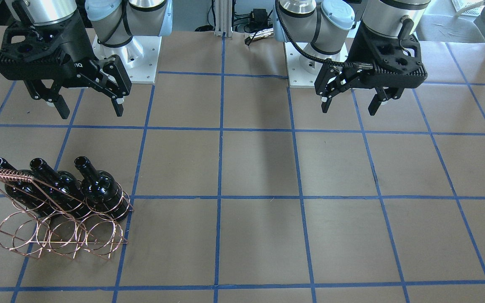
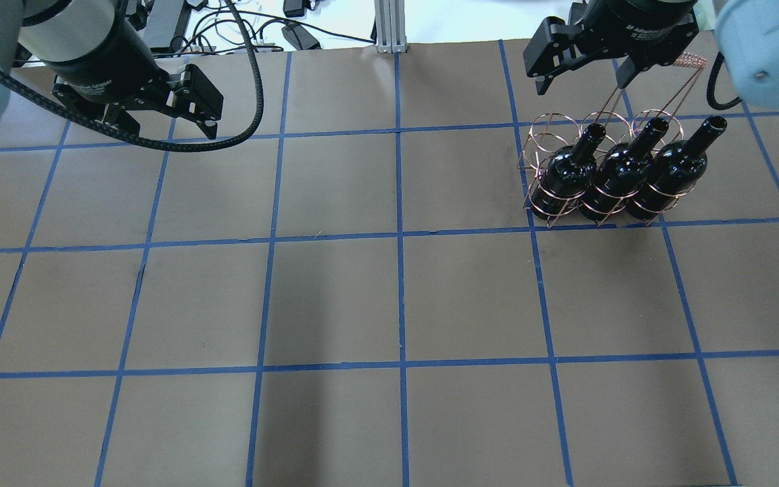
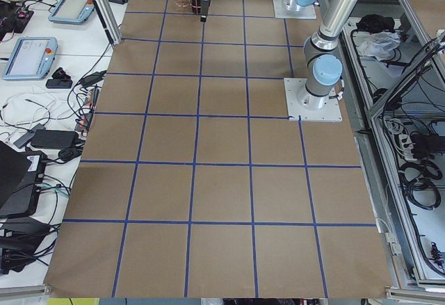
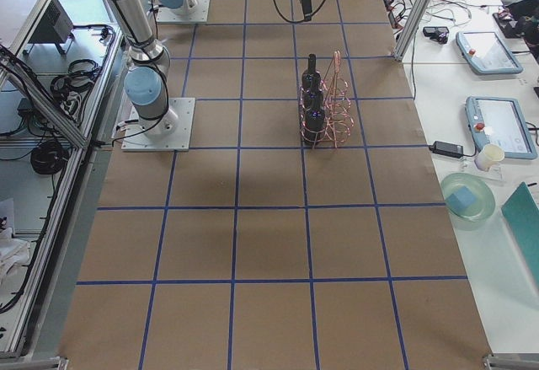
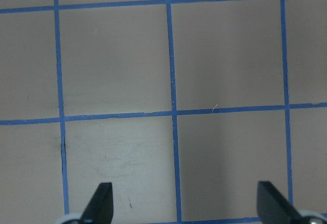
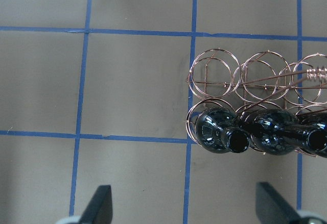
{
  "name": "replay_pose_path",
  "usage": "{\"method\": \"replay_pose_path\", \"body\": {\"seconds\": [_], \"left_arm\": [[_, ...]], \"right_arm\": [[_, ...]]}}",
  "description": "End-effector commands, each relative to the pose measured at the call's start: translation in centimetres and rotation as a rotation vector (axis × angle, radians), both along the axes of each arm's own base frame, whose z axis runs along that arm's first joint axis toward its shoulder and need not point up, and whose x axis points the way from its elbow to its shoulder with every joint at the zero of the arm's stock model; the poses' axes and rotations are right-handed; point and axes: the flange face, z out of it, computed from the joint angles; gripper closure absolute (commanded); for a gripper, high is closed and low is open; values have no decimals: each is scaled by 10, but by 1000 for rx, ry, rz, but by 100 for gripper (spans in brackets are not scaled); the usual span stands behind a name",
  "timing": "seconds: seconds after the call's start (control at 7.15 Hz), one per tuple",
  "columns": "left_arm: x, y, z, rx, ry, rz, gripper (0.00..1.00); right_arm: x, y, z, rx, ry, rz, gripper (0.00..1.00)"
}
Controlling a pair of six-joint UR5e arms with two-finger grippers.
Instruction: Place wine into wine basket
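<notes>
Three black wine bottles point(image 1: 99, 185) rest at a slant side by side in the copper wire wine basket point(image 1: 61, 243), filling the row of rings nearer the robot, each body ringed by wire and each neck poking up free. The basket sits on the brown bench point(image 1: 259, 168) well over on the robot's right side (its wire-wrapped handle point(image 1: 4, 175) rises alongside the bottle mouths). The right hand point(image 1: 91, 111) hangs above the bench with its fingers spread apart and nothing between them, touching neither bottles nor basket; its wrist camera looks straight down on the basket. The left hand point(image 1: 348, 109) hovers over bare bench on the other side, likewise released and holding nothing, well apart from the basket.
</notes>
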Motion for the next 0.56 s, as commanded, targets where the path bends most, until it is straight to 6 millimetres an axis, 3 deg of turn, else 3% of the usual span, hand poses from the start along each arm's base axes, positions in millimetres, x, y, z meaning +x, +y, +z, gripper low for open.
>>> {"method": "replay_pose_path", "body": {"seconds": [0.0, 0.42], "left_arm": [[2, -1, 1, -3, -3, 3, 0], [0, 0, 0, 2, 0, 11, 0]], "right_arm": [[0, -1, -7, 17, 7, 7, 0], [-1, 3, -18, 80, 6, -2, 0]]}}
